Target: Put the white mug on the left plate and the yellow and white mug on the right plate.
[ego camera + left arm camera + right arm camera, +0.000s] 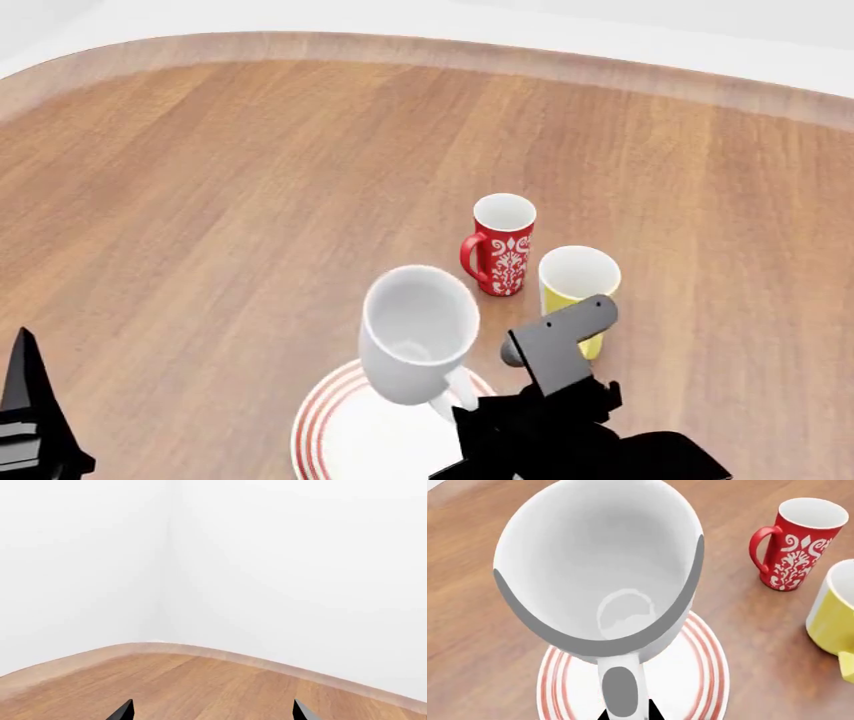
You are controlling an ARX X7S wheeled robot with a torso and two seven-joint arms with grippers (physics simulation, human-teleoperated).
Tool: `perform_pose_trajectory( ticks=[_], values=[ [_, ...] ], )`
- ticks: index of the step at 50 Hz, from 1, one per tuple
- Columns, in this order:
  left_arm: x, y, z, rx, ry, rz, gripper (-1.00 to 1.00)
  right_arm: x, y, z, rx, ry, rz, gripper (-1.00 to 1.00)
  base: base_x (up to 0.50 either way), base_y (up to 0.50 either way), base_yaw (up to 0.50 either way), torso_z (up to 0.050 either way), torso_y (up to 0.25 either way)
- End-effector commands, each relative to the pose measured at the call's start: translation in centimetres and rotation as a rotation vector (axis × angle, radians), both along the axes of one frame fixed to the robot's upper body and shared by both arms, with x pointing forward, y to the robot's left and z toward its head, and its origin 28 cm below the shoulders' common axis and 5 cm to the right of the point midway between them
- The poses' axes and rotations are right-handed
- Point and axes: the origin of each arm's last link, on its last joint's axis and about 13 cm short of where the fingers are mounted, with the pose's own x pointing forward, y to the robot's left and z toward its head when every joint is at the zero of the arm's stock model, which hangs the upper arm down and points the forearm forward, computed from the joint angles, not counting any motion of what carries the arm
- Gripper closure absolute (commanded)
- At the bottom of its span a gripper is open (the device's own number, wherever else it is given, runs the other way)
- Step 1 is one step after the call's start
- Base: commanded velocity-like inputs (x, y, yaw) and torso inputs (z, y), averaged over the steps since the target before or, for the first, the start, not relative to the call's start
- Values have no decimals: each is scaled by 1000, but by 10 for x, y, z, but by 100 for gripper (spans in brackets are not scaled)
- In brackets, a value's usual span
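The white mug hangs tilted above the near part of the counter, its mouth open to the camera and its loop handle turned toward the robot. The right gripper grasps that handle from the near side; in the right wrist view only the dark finger tips show beside the handle's base. Directly beneath the mug lies a white plate with thin red rings round its rim, partly hidden by the mug and the arm; the mug's base appears raised off it, though contact cannot be settled from these views. Only this one plate is in sight. To the right and slightly farther off stands the yellow and white mug, upright on the bare wood, its lower part hidden behind the right arm. Just beside it, on its far left, stands a red mug with a white pattern, handle to the left. The left gripper hovers over bare counter at the near left, its two dark fingers spread apart and holding nothing.
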Motion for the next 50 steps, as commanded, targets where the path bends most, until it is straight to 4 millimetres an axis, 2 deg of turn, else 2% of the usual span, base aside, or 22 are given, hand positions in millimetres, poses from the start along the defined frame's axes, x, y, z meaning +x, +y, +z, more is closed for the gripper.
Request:
perform_pose_trajectory(
  ticks=[1,12,21,28,50],
  values=[
    [-2,0,1,-3,0,0,-100,9,6,-5,6,34,2,100,0,0,0,0,0],
    [-1,0,1,-3,-1,-1,-100,17,6,-13,-2,88,11,100,0,0,0,0,0],
    [-2,0,1,-7,-1,-3,-100,30,-2,-17,11,124,-30,100,0,0,0,0,0],
    [-2,0,1,-8,-1,-4,-100,30,2,-14,14,134,-8,100,0,0,0,0,1],
    [-4,0,3,-17,-6,2,-100,26,9,-27,-32,250,23,100,0,0,0,0,0]
  ],
)
